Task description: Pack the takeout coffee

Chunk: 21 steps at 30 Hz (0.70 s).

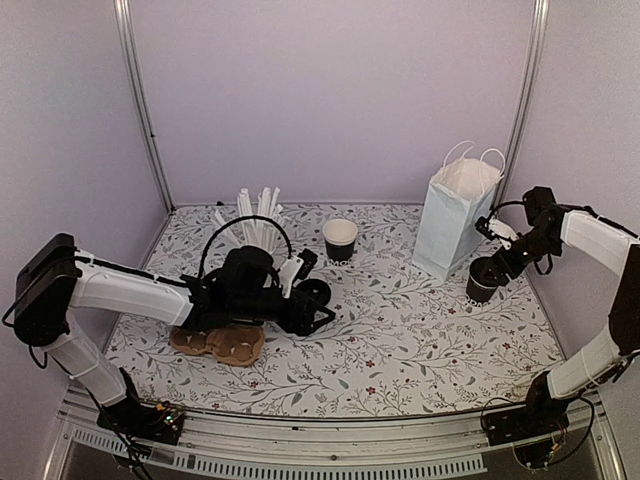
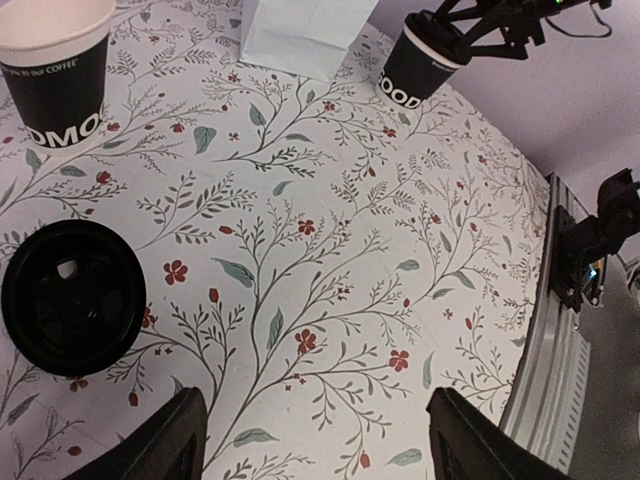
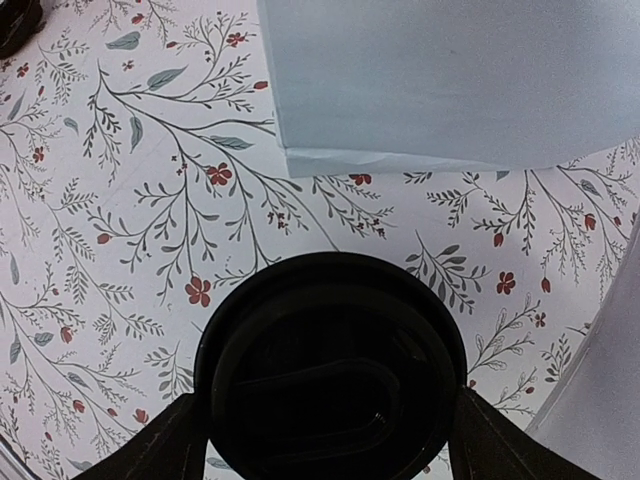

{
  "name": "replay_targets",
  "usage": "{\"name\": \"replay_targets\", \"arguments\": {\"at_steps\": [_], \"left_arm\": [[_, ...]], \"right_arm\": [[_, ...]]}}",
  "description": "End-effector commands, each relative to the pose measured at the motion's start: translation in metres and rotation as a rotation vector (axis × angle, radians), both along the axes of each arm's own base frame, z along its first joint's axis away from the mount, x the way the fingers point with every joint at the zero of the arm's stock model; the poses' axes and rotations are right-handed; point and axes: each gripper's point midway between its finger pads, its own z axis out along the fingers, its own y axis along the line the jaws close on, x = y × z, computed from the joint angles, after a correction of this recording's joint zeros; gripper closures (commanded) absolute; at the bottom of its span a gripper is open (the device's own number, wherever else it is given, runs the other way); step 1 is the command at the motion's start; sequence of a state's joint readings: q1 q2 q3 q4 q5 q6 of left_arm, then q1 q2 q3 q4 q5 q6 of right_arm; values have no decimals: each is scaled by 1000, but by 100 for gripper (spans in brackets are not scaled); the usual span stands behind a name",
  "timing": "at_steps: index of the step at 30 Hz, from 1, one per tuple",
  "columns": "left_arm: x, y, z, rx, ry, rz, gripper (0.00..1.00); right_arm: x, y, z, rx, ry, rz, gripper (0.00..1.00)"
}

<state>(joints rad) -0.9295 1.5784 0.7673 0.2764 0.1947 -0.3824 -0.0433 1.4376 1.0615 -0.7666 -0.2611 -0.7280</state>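
Note:
One takeout coffee cup [image 1: 340, 240], black with a cream inside and no lid, stands mid-table; it also shows in the left wrist view [image 2: 60, 75]. A second cup [image 1: 482, 282], capped with a black lid [image 3: 335, 370], stands by the pale blue bag [image 1: 455, 210]. My right gripper [image 1: 492, 268] is shut on it, fingers against both sides of the lid [image 3: 330, 445]. A loose flat black lid [image 2: 72, 297] lies near my left gripper [image 2: 315, 455], which is open and empty just above the table [image 1: 320, 308].
A white cup of white straws [image 1: 255, 215] stands at the back left. A brown cardboard cup carrier [image 1: 220, 343] lies under my left arm. The bag's base [image 3: 440, 120] is just beyond the gripped cup. Enclosure walls stand close on both sides.

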Motion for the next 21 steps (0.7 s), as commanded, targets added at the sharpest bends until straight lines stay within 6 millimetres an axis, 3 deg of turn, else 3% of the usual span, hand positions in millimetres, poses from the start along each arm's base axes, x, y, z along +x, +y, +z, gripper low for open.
{"name": "replay_targets", "arguments": {"at_steps": [1,5,14,21], "left_arm": [[-2,-1,13,-39,-17,-3,22],[-3,-1,13,-40,-14,-4,22],[-3,-3,12,-42,-14,-9,22],[-3,-4,14,-44,-13,-15,22]], "right_arm": [[2,-7,-9,-2,34,-33,21],[9,-18,1,-11,2,-62,25],[28,-75,14,-32,-37,-209,27],[29,-74,9,-1,-22,-215,6]]}}
